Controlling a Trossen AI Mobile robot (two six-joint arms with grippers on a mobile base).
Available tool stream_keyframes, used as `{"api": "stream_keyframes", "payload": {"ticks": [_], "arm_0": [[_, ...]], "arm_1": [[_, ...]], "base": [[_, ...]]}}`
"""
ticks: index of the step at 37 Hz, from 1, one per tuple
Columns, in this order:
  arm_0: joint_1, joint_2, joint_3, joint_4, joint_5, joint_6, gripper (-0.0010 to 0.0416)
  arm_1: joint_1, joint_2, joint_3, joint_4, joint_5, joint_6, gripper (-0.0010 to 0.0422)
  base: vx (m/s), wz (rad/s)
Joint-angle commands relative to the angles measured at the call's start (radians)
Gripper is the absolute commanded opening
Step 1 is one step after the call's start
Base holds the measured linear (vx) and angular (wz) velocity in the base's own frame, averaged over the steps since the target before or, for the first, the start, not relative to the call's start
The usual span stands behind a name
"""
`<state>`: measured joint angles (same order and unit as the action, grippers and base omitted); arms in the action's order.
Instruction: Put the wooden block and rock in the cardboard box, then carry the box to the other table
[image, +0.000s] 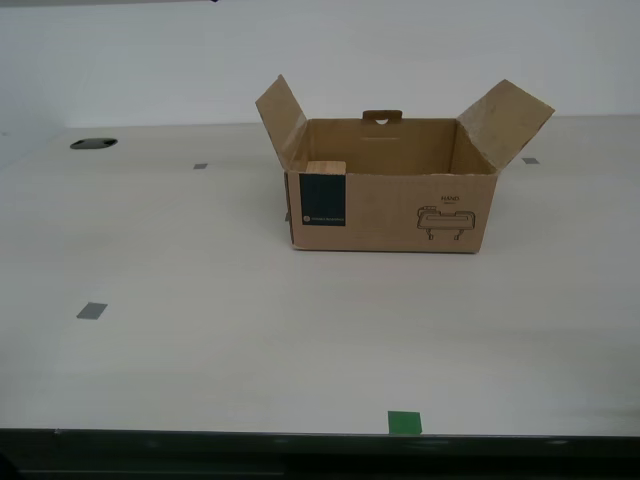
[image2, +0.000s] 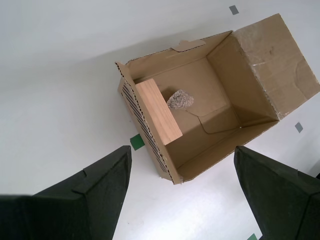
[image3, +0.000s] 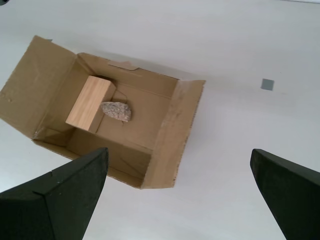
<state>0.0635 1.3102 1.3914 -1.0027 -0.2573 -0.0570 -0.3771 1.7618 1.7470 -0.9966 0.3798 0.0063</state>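
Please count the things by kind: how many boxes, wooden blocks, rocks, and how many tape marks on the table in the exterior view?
cardboard box: 1
wooden block: 1, inside the box
rock: 1, inside the box
grey tape marks: 3 in the exterior view
green tape mark: 1 in the exterior view
Total: 7

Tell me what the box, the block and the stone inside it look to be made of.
Box: brown corrugated cardboard, matte, fluted cut edges showing.
Block: pale, seemingly unfinished wood with fine straight grain.
Stone: rough grey-beige rock, lumpy and speckled, apparently natural.
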Motion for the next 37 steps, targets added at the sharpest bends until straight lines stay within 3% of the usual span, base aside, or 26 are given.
{"api": "stream_keyframes", "payload": {"ticks": [1, 10, 21, 37], "arm_0": [[-0.006, 0.0, 0.001, -0.002, 0.0, -0.002, 0.0394], [-0.006, 0.014, -0.003, -0.005, 0.0, -0.002, 0.0394], [-0.006, 0.061, -0.105, 0.031, 0.0, 0.003, 0.0394], [-0.006, 0.223, -0.15, 0.109, -0.011, 0.005, 0.0394]], "arm_1": [[0.002, 0.001, -0.006, 0.001, 0.002, 0.004, 0.0277], [0.006, 0.001, -0.097, 0.054, 0.002, -0.002, 0.0277], [0.01, 0.001, -0.199, 0.192, 0.003, -0.087, 0.0277], [0.011, 0.136, -0.203, 0.211, 0.016, -0.094, 0.0277]], "base": [[0.0, 0.0], [0.0, 0.0], [0.0, 0.0], [0.0, 0.0]]}}
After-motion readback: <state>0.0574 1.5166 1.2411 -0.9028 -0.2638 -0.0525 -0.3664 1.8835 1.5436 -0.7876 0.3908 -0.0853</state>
